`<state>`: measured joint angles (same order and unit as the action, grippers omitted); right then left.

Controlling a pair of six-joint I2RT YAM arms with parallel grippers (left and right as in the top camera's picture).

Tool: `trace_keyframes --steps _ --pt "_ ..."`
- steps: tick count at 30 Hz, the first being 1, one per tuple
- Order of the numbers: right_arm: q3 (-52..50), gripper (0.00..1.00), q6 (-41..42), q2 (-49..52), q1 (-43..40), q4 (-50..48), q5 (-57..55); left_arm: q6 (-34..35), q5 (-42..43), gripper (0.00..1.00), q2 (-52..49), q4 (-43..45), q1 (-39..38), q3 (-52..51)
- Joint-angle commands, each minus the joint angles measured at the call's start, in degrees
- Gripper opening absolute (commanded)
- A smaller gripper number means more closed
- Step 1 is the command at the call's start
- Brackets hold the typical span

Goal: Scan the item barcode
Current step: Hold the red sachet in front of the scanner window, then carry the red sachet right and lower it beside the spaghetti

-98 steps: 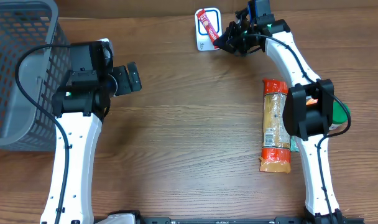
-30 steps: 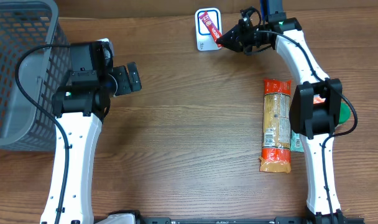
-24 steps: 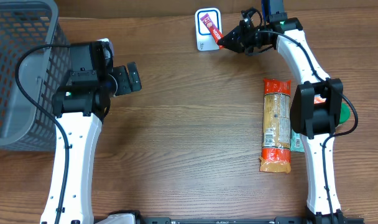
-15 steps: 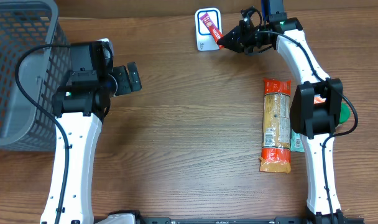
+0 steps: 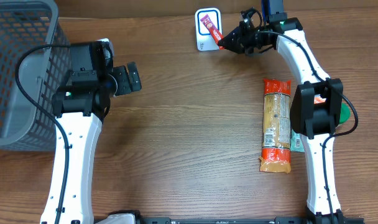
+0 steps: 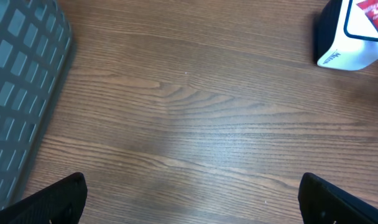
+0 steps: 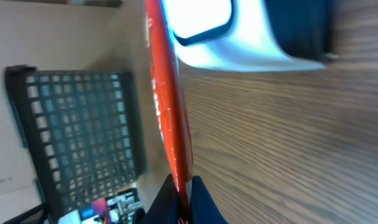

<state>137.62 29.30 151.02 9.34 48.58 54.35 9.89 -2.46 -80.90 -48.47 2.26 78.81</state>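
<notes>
we see a brown wooden desk (image 5: 189,124) filling the overhead view. at its far left corner stands a grey mesh basket (image 5: 15,74), the biggest thing on it. the left arm (image 5: 74,155), white with black joints, runs up the left side just beside the basket, and the right arm (image 5: 316,155) runs up the right side and bends in toward the top centre.

under the right arm's elbow lies a long orange and red food packet (image 5: 276,124), flat on the wood with its length pointing away from us. a green thing (image 5: 343,115) peeks out behind that elbow, and we cannot tell what it is.

at the top centre sits a small white scanner (image 5: 201,42) with a blue-rimmed window facing up.

the left tool (image 5: 134,77) stands wide, nothing between its fingers, hovering over bare wood well apart from the scanner. its wrist view shows the two dark fingertips at the lower corners.

the right tool (image 5: 229,42) is clamped narrow on one end of a thin red and white sachet (image 5: 209,26). the sachet reaches out over the scanner's window. from the right wrist we see it edge-on, a red strip in front of the bright window. we cannot tell whether it touches the scanner.
</notes>
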Motion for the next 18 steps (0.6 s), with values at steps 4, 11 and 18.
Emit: trace_keyframes --steps 4,11,18 --pt "1.3 0.04 -9.6 -16.4 -0.7 14.9 -13.8 -0.7 -0.7 1.0 -0.3 0.0 0.0 0.3" --pt "1.3 0.04 -19.9 -26.4 -1.9 36.1 -22.4 -0.7 -0.7 1.0 -0.4 0.0 0.0 0.3" --pt "0.5 0.04 -23.4 -29.2 -2.4 48.5 -30.1 -0.7 -0.7 1.0 -0.4 0.0 0.0 0.3"
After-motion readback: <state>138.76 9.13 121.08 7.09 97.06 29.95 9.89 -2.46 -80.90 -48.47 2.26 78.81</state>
